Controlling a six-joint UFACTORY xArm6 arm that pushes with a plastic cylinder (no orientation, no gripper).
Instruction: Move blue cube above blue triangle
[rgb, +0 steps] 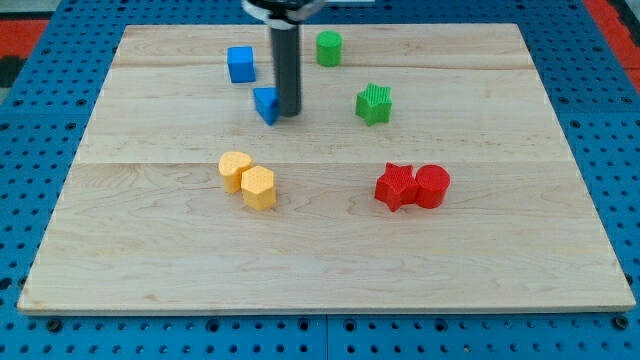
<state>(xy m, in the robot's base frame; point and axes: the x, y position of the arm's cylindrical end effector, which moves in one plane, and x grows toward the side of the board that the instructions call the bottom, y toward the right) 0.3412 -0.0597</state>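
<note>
The arm has no fingers, only a dark rod whose tip (288, 112) touches the small blue triangle block (265, 103) on its right. The blue cube (240, 64) already sits just above it on the wooden board (150, 240), likely close to done.

open board at view's bottom (wide), blue triangle (265, 104) against rod

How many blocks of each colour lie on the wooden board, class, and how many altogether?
Blue: 2, the blue cube and the blue triangle, with my tip at the triangle's right side
Green: 2, cylinder, star
Yellow: 2
Red: 2, star, cylinder
Total: 8
</note>
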